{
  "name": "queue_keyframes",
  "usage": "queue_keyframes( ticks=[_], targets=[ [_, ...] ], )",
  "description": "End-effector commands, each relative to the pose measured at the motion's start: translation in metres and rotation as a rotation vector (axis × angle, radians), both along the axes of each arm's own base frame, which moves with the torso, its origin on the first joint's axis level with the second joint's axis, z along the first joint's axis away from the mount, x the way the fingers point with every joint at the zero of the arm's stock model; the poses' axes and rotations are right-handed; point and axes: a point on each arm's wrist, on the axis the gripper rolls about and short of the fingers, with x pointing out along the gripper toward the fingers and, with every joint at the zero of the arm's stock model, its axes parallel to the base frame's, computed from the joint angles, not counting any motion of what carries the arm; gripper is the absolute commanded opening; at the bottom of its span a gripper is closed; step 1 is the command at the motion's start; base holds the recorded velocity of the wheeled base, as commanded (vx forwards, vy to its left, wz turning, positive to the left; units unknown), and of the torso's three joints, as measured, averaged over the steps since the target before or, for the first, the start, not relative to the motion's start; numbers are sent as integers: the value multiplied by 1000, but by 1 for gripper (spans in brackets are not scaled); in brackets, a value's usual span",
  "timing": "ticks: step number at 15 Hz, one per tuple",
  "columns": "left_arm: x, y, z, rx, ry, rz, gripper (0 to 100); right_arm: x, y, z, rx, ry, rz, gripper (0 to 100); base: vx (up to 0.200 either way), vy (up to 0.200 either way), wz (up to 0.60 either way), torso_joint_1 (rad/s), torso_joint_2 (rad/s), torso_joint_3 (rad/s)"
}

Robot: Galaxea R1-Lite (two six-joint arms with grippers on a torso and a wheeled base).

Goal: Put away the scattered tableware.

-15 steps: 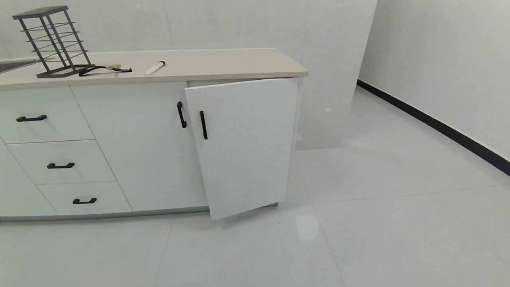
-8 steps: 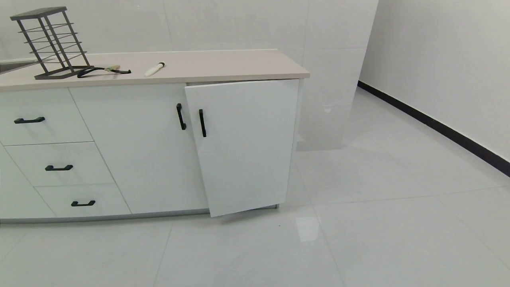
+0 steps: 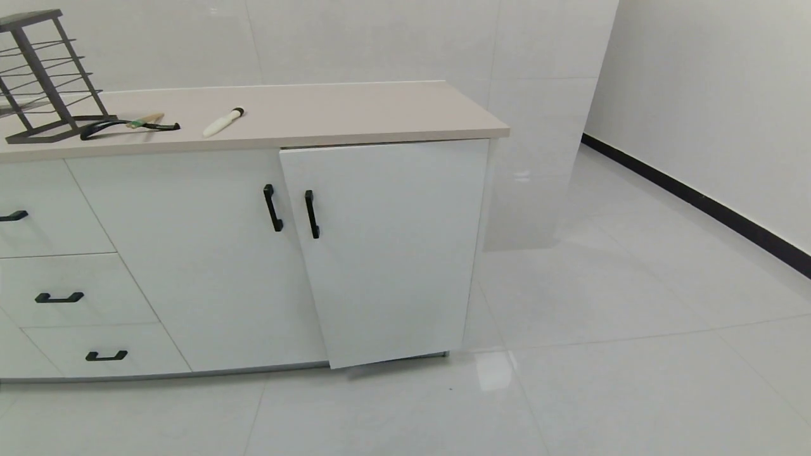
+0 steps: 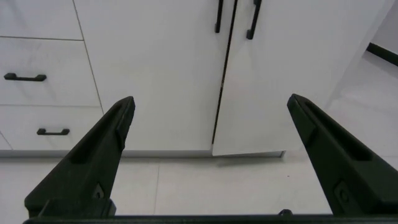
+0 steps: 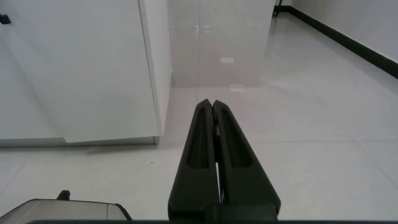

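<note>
Left gripper (image 4: 211, 101) is held low in front of the cabinet (image 3: 190, 266), fingers (image 4: 93, 162) spread wide apart, nothing between them. Right gripper (image 5: 212, 107) is held over the floor (image 5: 323, 124) near the cabinet's right end, fingers (image 5: 200, 149) pressed together, nothing gripped. The tableware is seen on the surface (image 3: 355, 114) on top of the cabinet. White utensil (image 3: 223, 122) with a dark tip is laid flat near the front edge, roughly mid-length of the visible surface. Black utensil (image 3: 114, 126) is laid closer to the left end, just beside the base of a dark wire rack (image 3: 38, 82), also near the front edge. A wooden-handled piece (image 3: 146, 118) is laid against the black utensil; whether the two are one item cannot be told. The white utensil is set apart from both. Right cabinet door (image 3: 393, 253) is seen slightly ajar, its handle edge swung out, black handle (image 3: 311, 214) upright. Drawers (image 3: 70, 278) on the left are shut
</note>
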Motion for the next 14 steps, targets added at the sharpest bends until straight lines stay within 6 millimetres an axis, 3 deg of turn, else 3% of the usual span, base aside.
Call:
queue_keyframes(
  ticks=[1,3,11,14],
  targets=[
    [0,0,0,2,0,-1,100,0,0,0,-1,1,1,0,0,200,600,2,2,-2],
    [0,0,0,10,0,-11,100,0,0,0,1,3,1,0,0,200,600,5,5,5],
    [0,0,0,10,2,-11,100,0,0,0,7,3,-5,0,0,200,0,3,2,4],
    [0,0,0,5,2,-10,100,0,0,0,7,3,-5,0,200,0,0,2,2,2]
  ],
)
